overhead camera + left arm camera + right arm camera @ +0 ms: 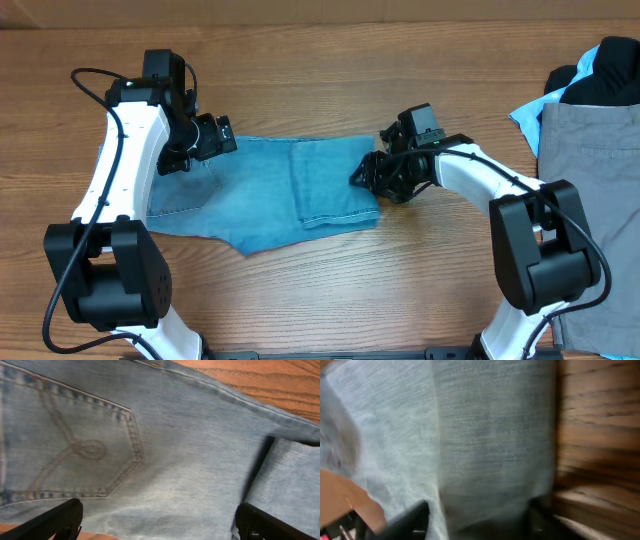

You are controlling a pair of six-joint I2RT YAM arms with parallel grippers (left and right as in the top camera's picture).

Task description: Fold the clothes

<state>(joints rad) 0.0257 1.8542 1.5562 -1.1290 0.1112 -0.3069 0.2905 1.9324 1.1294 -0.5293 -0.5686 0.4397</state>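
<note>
The light-blue denim jeans [280, 190] lie folded on the middle of the wooden table, with the legs doubled over at the right. My left gripper [218, 140] hovers over their upper left edge. In the left wrist view it [157, 520] is open wide above the denim, beside a stitched back pocket [65, 455]. My right gripper [372, 175] is at the jeans' right edge. In the blurred right wrist view its fingers [477, 517] are spread apart, with the folded denim [490, 435] between them.
Grey trousers [590, 170] lie at the table's right edge. A black garment [600, 75] and a pale blue garment [525, 115] lie above and beside them. Bare wood table [350, 290] surrounds the jeans.
</note>
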